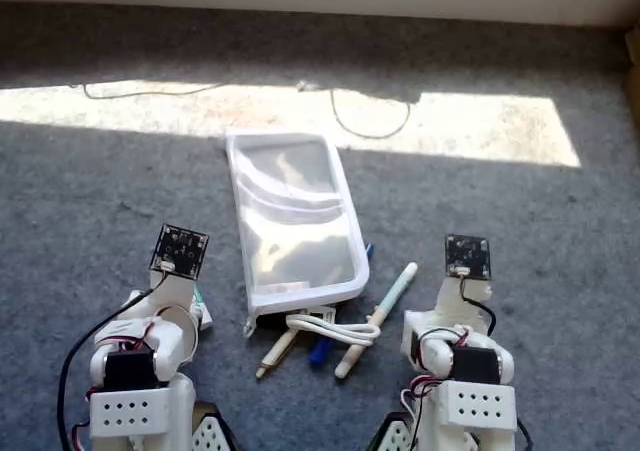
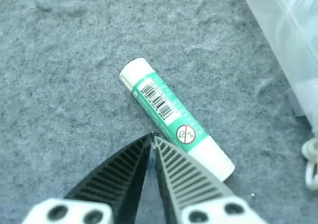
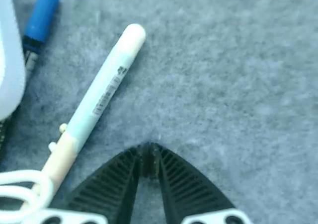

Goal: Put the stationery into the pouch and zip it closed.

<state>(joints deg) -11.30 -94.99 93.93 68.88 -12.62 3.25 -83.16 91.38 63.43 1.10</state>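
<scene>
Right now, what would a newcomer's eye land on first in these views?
The clear zip pouch lies in the middle of the grey carpet, a white cord bunched at its near end. A green-and-white glue stick sits at the tip of the shut left gripper; a pale pen lies beside the shut right gripper.

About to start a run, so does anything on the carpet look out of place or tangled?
Nothing looks spilled or damaged. One oddity: a white cord lies looped over the pens at the near end of the pouch, so it might snag a pick. The glue stick lies apart, beside the left arm.
</scene>
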